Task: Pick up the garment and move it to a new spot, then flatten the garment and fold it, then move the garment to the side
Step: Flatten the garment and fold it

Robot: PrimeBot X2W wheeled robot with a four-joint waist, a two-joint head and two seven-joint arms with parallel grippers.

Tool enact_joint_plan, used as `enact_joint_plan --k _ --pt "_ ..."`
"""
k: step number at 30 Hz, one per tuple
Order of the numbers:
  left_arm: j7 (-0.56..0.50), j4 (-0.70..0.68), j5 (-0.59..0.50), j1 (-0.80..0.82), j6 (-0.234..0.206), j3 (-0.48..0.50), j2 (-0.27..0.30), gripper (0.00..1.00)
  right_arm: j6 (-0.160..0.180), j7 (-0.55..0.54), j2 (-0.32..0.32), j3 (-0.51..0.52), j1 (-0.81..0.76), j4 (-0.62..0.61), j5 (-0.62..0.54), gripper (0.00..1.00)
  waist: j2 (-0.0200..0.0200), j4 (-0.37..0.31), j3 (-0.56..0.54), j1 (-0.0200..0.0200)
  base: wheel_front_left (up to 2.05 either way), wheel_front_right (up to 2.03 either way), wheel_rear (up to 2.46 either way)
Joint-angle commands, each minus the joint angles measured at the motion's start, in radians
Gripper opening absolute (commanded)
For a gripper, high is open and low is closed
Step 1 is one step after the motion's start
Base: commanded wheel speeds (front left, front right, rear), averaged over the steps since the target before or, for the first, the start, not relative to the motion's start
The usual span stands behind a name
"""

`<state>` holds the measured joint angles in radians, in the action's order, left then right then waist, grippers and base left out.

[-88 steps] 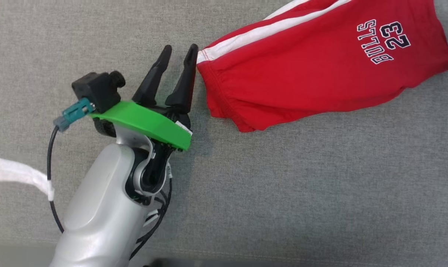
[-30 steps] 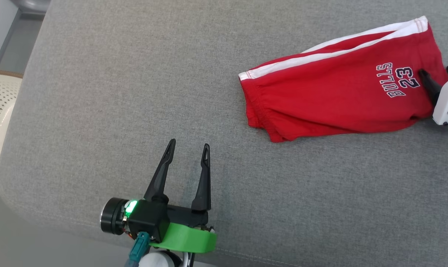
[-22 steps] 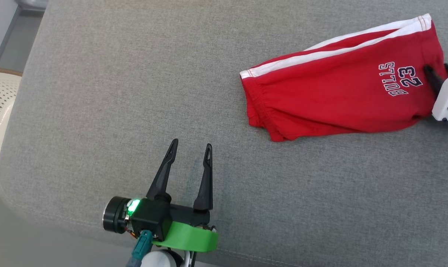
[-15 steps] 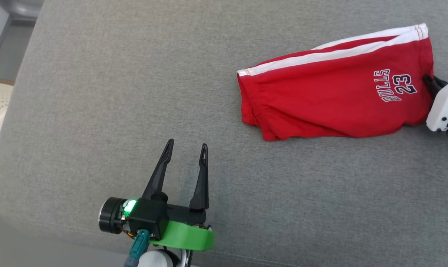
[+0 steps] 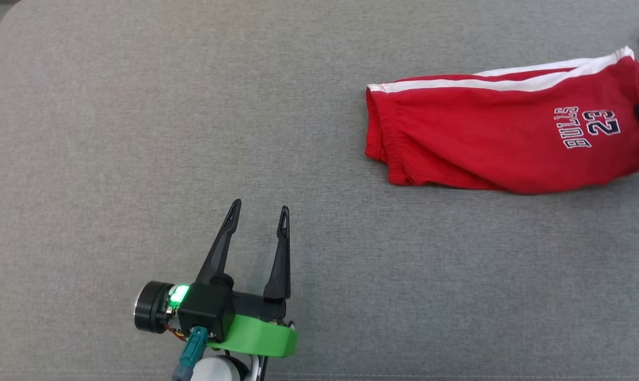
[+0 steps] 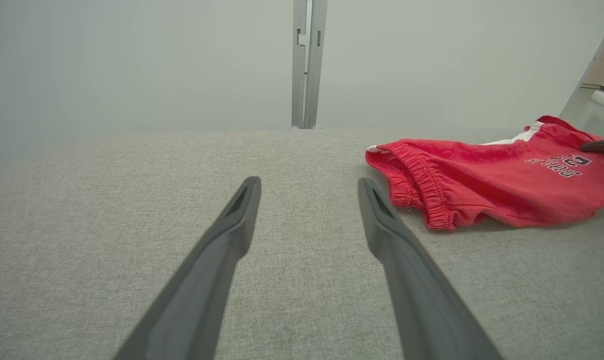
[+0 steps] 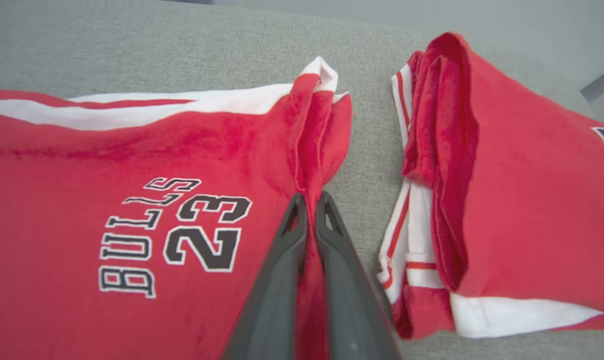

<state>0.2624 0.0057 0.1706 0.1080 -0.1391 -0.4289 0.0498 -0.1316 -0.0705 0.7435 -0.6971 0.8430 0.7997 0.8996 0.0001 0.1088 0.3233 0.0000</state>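
Red shorts (image 5: 499,143) lie on the grey cushion (image 5: 139,132), at its right part in the head view, with the waistband (image 5: 385,132) to the left and the printed leg to the right. The right gripper (image 7: 310,200) is closed tight on a thin fold of the leg hem (image 7: 314,130), near the number print; its jaws are almost together, with only cloth between them. The left gripper (image 5: 261,205) stands wide with nothing in it, raised over bare cushion and well apart from the waistband. A second garment (image 7: 507,200), also red with white stripes, lies just beside the held hem, with a narrow strip of cushion between them. The step in hand seems to be the pick-up for moving the shorts. The main risk is the small bite: only an edge of cloth is pinched, so it may slip out when the weight of the shorts comes on it. Held near the middle of the hem, the shorts will probably hang and bunch, and the flattening becomes harder. A pull toward the right could also drag across the second garment and disturb it. The left gripper is too far away to help quickly.
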Motion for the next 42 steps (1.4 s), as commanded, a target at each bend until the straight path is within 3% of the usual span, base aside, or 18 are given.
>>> enact_joint_plan --k 1,18,31,41,42 --pt "0.003 0.003 -0.002 -0.002 0.004 0.002 0.002 1.00 0.002 -0.002 -0.006 -0.005 0.023 -0.014 -0.014 0.00 -0.0001 -0.023 -0.016 0.0000 0.00 0.00 0.00" --pt "0.003 0.009 0.013 -0.030 -0.001 -0.002 0.002 1.00 0.001 -0.128 -0.132 -0.032 0.084 -0.229 -0.156 0.00 -0.0001 0.008 -0.071 0.0000 0.00 0.00 0.00" --pt "0.003 0.007 0.042 -0.017 -0.007 -0.025 0.002 1.00 0.001 -0.234 -0.310 0.041 0.023 -0.325 -0.239 0.00 -0.0001 0.058 -0.055 0.0000 0.00 0.00 0.00" --pt "0.003 0.013 0.050 0.000 -0.008 -0.035 0.002 1.00 0.001 -0.234 -0.437 0.059 -0.031 -0.327 -0.277 0.00 -0.0001 0.085 -0.038 0.0000 0.00 0.00 0.00" --pt "0.003 0.014 0.051 0.001 -0.008 -0.035 0.002 1.00 0.001 -0.231 -0.448 0.064 -0.038 -0.325 -0.277 0.05 -0.0001 0.086 -0.038 0.0000 0.00 0.00 0.00"
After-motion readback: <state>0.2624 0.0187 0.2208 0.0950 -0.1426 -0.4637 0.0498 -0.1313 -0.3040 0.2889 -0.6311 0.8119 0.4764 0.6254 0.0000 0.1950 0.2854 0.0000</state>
